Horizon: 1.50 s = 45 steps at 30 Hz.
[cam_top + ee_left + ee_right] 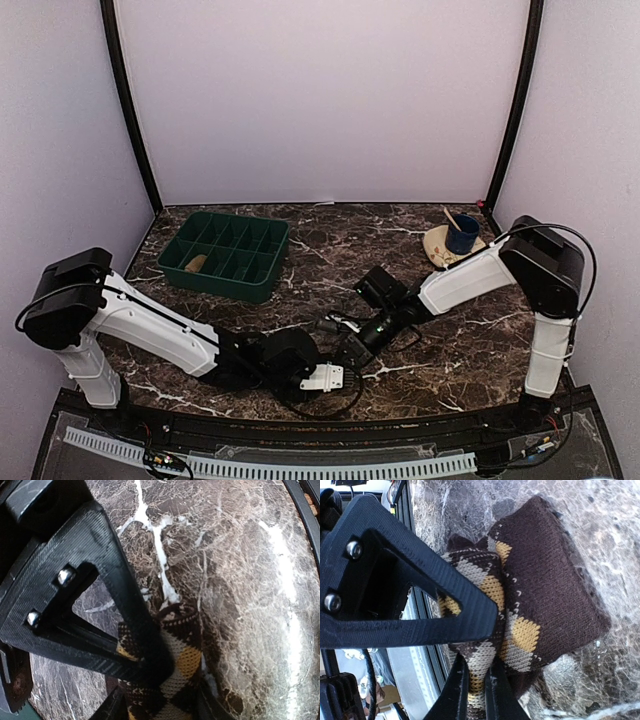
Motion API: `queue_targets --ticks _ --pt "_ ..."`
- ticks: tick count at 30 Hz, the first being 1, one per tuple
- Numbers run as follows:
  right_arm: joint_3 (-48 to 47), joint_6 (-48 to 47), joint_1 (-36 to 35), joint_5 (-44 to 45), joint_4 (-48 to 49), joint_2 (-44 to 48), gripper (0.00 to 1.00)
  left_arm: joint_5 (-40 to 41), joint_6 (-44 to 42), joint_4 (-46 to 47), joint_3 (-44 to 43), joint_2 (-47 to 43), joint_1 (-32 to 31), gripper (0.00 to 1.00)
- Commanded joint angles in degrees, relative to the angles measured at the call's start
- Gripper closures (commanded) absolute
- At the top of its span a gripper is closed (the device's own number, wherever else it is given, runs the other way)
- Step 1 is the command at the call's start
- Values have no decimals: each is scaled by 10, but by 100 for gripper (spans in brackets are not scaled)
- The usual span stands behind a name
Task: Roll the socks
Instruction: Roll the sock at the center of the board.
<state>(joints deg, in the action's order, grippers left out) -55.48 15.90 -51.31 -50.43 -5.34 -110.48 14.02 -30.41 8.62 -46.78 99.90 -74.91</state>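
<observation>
The brown-and-black diamond-checkered sock (540, 590) lies partly folded over on the marble table near its front edge. My right gripper (482, 642) is shut on a fold at the sock's patterned end. The same sock (182, 662) runs between the fingers of my left gripper (160, 690), whose upper finger (125, 610) crosses over it; whether those jaws press on it does not show. From above, both grippers (335, 362) meet at the front middle and hide this sock. The plain tan sock (196, 263) sits in a near-left compartment of the green tray (232, 285).
The green divided tray stands at the back left. A cream plate (438, 252) holding a blue cup (462, 236) with a stick in it stands at the back right. The table's front rail (320, 440) lies just in front of both grippers.
</observation>
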Motion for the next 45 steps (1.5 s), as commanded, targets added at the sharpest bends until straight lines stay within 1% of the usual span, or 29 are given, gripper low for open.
queue_targets --ticks 1,3,6,9,15,18,21,25,31,38,45 --pt "-1 14 4 -25 27 -12 100 2 4 -41 -13 19 -5 55" --pt "0 19 5 -29 31 -13 100 -1 7 -56 -22 29 -5 57" --pt "2 24 6 -34 38 -16 100 -13 11 -75 -31 41 -5 62" --pt "6 29 7 -38 46 -17 96 -29 15 -87 -35 50 -5 65" --pt "10 30 13 -42 50 -19 83 -61 25 -128 -56 71 -3 71" --pt "11 26 18 -41 48 -16 82 -87 36 -154 -70 82 5 75" --pt "15 24 24 -42 49 -13 80 -113 48 -171 -82 83 20 76" --pt "29 30 34 -41 64 0 78 -176 67 -201 -93 80 54 78" --pt "60 51 59 -36 103 30 76 -256 60 -256 -119 83 85 79" --pt "87 84 77 -26 159 62 73 -328 61 -307 -143 94 117 80" --pt "114 90 85 13 186 88 73 -395 62 -360 -165 120 145 78"
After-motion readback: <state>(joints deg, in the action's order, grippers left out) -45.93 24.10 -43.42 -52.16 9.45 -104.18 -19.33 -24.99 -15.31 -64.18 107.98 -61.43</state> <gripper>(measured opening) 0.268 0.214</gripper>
